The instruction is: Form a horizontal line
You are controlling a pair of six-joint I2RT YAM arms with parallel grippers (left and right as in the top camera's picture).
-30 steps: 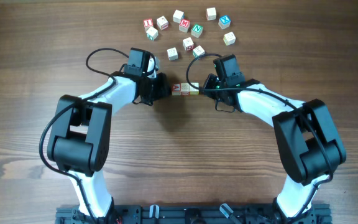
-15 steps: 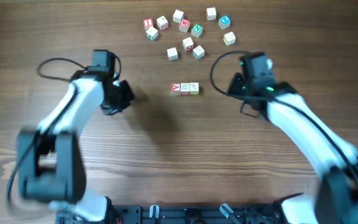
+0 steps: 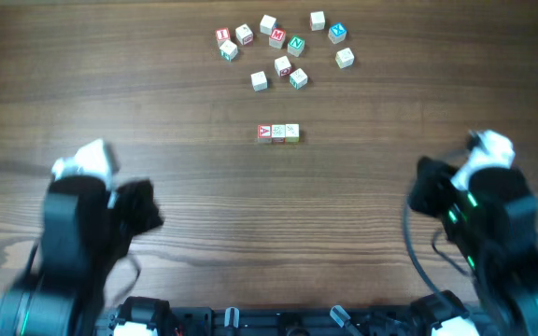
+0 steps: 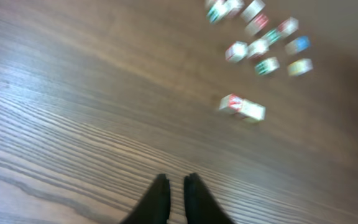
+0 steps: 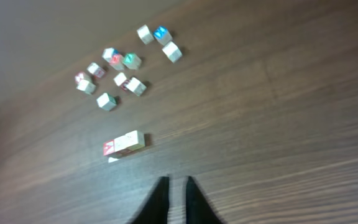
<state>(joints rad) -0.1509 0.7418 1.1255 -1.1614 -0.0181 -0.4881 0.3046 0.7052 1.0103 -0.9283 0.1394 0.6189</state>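
We judge the placing done: the horizontal line (image 3: 278, 133) sits mid-table, straight and unbroken, well apart from our left gripper (image 4: 174, 183) and right gripper (image 5: 174, 183), both nearly closed and empty; next, only parking the arms

The row of three tiny pale wooden cubes (image 3: 278, 133) lies in the middle. Its left cube (image 3: 264, 133) shows a red mark that looks like an A. Far off, a small pale wooden block (image 3: 277, 35) shows a red M. Just right of it, another little block (image 3: 296, 43) shows a green N. The other marks are too small to read.
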